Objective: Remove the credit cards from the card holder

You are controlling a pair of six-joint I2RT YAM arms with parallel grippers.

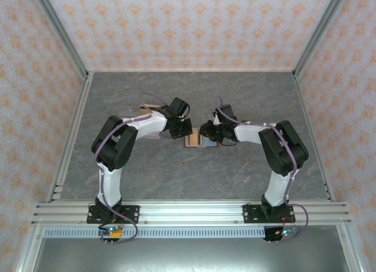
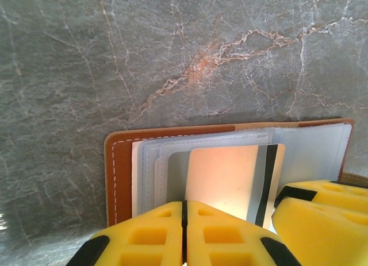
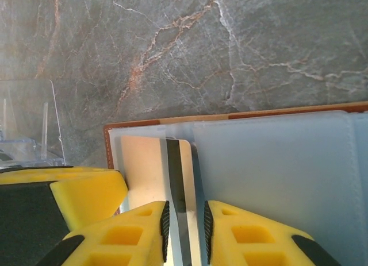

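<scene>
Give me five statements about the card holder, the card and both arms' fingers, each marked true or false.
1. The card holder lies open on the grey marbled table. True.
2. The left fingers are spread wide. False: they are pressed together.
3. A tan-gold card with a dark stripe lies against the holder's blue-grey inside. True.
4. The card holder's outer leather is black. False: it is reddish-brown.
5. The right fingers stand slightly apart, and the card's dark stripe shows in the gap between them. True.
</scene>
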